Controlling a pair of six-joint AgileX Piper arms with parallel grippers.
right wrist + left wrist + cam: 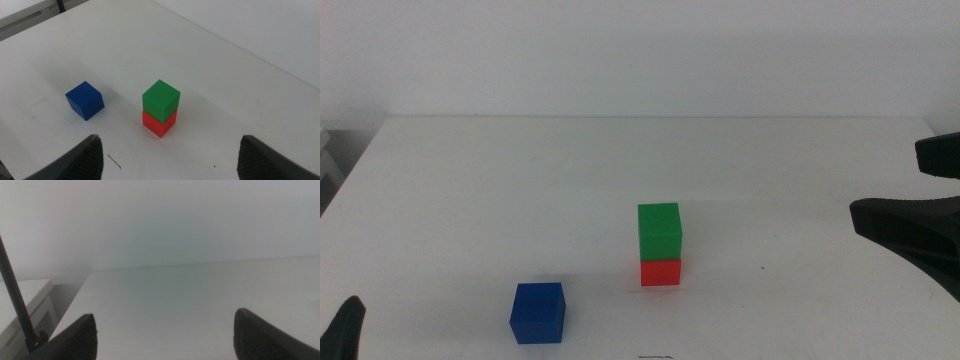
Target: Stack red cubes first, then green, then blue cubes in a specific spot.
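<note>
The green cube sits on top of the red cube on the white table, a little right of centre. The blue cube stands alone on the table, to the left of the stack and nearer the front edge. In the right wrist view the green cube, the red cube and the blue cube all show. My right gripper is open and empty, well to the right of the stack, its jaws wide apart. My left gripper waits at the front left corner, open and empty.
The white table ends at a white wall at the back. A thin dark rod and a pale ledge lie off the table's left side. A small dark mark lies at the front edge.
</note>
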